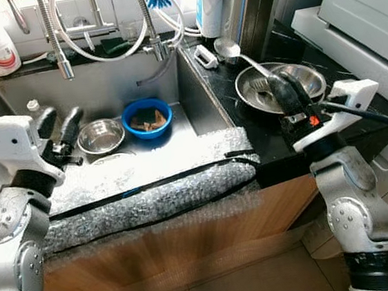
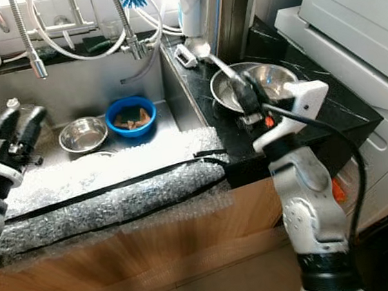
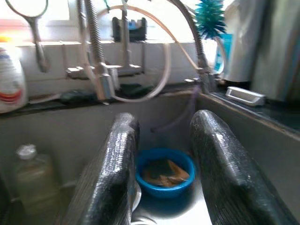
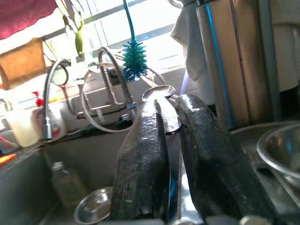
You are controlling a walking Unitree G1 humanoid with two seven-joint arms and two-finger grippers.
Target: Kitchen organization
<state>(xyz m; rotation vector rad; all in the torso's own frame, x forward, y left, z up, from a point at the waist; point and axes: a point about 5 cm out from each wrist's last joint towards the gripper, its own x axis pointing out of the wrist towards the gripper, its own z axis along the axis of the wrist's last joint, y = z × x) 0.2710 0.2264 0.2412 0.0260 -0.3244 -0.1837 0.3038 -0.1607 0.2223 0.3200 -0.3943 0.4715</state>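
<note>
Steel spoon (image 1: 236, 53), pinched in right end effector (image 1: 277, 88), points bowl-first toward back wall

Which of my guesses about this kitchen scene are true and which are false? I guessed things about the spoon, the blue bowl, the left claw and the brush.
1. The right gripper is clamped on a metal spoon. True.
2. The blue bowl sits on the black counter. False: it sits inside the sink, beside a small steel bowl.
3. The left gripper holds the blue bowl. False: its fingers are apart and hold nothing, above the sink.
4. A teal bottle brush hangs near the faucet. True.
5. The steel bowls on the counter are on the robot's right. True.
</note>
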